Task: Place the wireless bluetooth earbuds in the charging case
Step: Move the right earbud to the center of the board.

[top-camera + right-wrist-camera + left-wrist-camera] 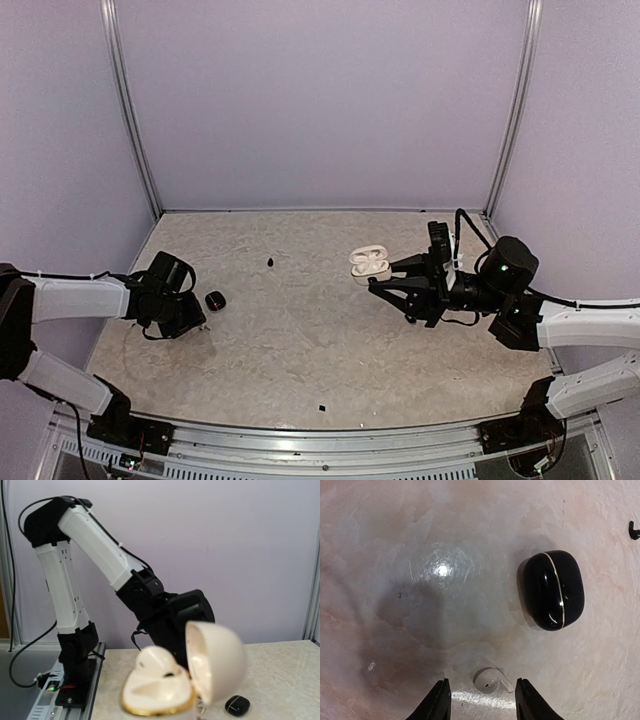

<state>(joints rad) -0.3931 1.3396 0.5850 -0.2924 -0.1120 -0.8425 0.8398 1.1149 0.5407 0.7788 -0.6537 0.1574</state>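
A white earbud (490, 680) lies on the table between the fingertips of my left gripper (482, 681), which stands open around it with a gap on each side. My right gripper (380, 276) is shut on the white charging case (157, 692) and holds it above the table. The lid (216, 662) is swung open and one white earbud (156, 661) sits in the base. In the right wrist view the gripper's own fingers are hidden below the case. A tiny black earbud (270, 262) lies alone on the table further back.
A closed black case with a gold seam (554, 590) lies just right of my left gripper. A small black speck (322, 408) sits near the table's front edge. Lilac walls enclose the table on three sides.
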